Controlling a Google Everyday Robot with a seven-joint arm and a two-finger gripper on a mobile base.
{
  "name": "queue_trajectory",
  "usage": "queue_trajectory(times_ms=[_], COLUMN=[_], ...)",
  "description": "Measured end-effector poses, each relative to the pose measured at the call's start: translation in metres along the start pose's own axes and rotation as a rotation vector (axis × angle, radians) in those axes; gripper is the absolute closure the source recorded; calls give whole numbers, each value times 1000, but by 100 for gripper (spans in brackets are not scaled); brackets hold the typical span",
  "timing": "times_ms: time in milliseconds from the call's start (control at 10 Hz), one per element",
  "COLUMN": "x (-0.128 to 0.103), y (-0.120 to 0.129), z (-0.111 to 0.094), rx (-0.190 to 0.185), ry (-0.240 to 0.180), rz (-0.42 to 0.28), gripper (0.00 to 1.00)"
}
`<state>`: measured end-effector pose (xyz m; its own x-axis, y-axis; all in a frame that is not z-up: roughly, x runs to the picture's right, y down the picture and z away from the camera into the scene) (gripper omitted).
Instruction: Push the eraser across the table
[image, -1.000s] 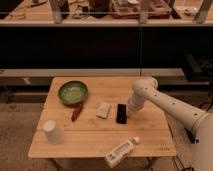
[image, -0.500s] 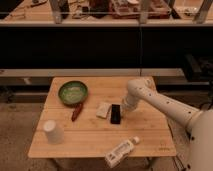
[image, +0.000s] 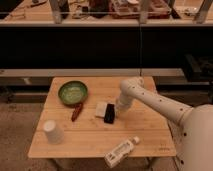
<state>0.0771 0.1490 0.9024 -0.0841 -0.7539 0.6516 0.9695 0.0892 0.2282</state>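
Note:
The eraser (image: 109, 113), a flat black block, lies near the middle of the light wooden table (image: 145, 135), right against a smaller whitish block (image: 101, 109) on its left. My gripper (image: 120, 106) is at the end of the white arm that reaches in from the right. It sits low over the table, touching or very close to the eraser's right side.
A green bowl (image: 73, 92) stands at the table's back left, with a red chili-like item (image: 76, 112) in front of it. A white cup (image: 52, 131) stands at the front left. A white bottle (image: 120, 151) lies at the front edge. Shelving stands behind.
My gripper has moved left across the table, and the eraser has slid left with it until it rests against the whitish block.

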Motion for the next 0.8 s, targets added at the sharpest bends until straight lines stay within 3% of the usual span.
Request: queue_trajectory(times_ms=[500, 800], x=[15, 22], y=[-44, -92], z=[8, 15], rx=[-5, 4], ry=[3, 1], rz=[-100, -199], gripper=[100, 100])
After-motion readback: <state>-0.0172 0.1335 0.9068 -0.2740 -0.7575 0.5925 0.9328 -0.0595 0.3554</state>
